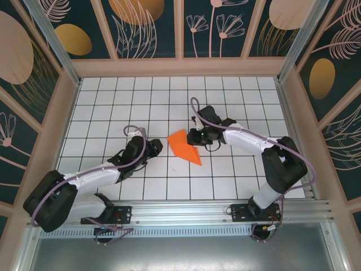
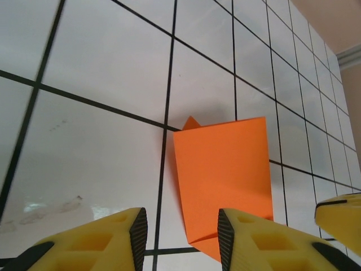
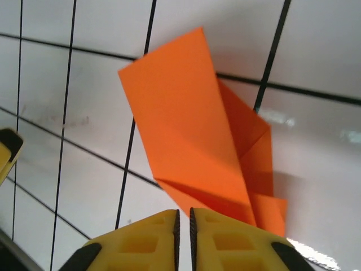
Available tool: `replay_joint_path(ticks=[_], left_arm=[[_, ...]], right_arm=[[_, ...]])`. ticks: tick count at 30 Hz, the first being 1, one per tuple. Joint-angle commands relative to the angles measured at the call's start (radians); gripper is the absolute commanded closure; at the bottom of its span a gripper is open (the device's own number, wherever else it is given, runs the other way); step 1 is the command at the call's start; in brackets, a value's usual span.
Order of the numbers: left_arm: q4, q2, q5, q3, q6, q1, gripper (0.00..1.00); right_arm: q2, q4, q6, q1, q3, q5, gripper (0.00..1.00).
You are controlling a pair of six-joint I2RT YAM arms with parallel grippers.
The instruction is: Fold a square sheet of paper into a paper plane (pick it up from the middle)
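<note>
Half-folded paper (image 1: 185,147) lies flat near the table (image 1: 113,101) centre. Left gripper (image 1: 153,145) sits at its 9 o'clock, jaws partly apart, empty; right gripper (image 1: 195,135) at 2 o'clock, jaws almost together at the paper's edge, can't tell if pinching. Likely light, floppy, slippery when flat and easily creased, so pinch a raised folded edge.

A robot test cell: botanical-print panels (image 1: 146,28) enclose the white gridded table (image 1: 169,90), with an aluminium rail (image 1: 186,212) along its near edge.

- Bright, even light falls from above; shadows are soft and faint.
- Glare patches sit on the glossy white tiles (image 3: 350,135) in both wrist views.
- The orange paper (image 3: 186,130) looks slightly blurred at its edges.
</note>
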State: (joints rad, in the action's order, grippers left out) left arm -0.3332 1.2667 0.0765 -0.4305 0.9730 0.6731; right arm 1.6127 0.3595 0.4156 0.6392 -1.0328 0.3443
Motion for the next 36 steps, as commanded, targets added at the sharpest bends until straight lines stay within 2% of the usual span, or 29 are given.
replay_joint_path(ticks=[1, 4, 10, 20, 21, 26, 36], left_arm=[[-0.070, 0.057, -0.105, -0.054, -0.017, -0.007, 0.60], [-0.081, 0.111, -0.159, -0.080, -0.021, -0.007, 0.60], [-0.106, 0.185, -0.235, -0.101, -0.009, -0.005, 0.60], [-0.119, 0.233, -0.273, -0.121, -0.002, -0.004, 0.60], [-0.118, 0.239, -0.278, -0.125, -0.003, -0.004, 0.60], [-0.115, 0.270, -0.311, -0.143, -0.002, -0.006, 0.59], [-0.118, 0.319, -0.322, -0.164, 0.075, 0.015, 0.51]], right_arm=[[0.005, -0.078, -0.015, 0.007, 0.027, 0.131, 0.88], [0.025, -0.095, -0.011, -0.011, 0.052, 0.113, 0.89], [0.074, -0.177, -0.005, -0.063, 0.091, 0.198, 0.89], [0.141, -0.190, -0.007, -0.086, 0.122, 0.126, 0.89], [0.149, -0.197, -0.009, -0.115, 0.123, 0.128, 0.89], [0.197, -0.234, 0.009, -0.133, 0.146, 0.126, 0.90], [0.196, -0.378, 0.095, -0.196, 0.270, 0.209, 0.90]])
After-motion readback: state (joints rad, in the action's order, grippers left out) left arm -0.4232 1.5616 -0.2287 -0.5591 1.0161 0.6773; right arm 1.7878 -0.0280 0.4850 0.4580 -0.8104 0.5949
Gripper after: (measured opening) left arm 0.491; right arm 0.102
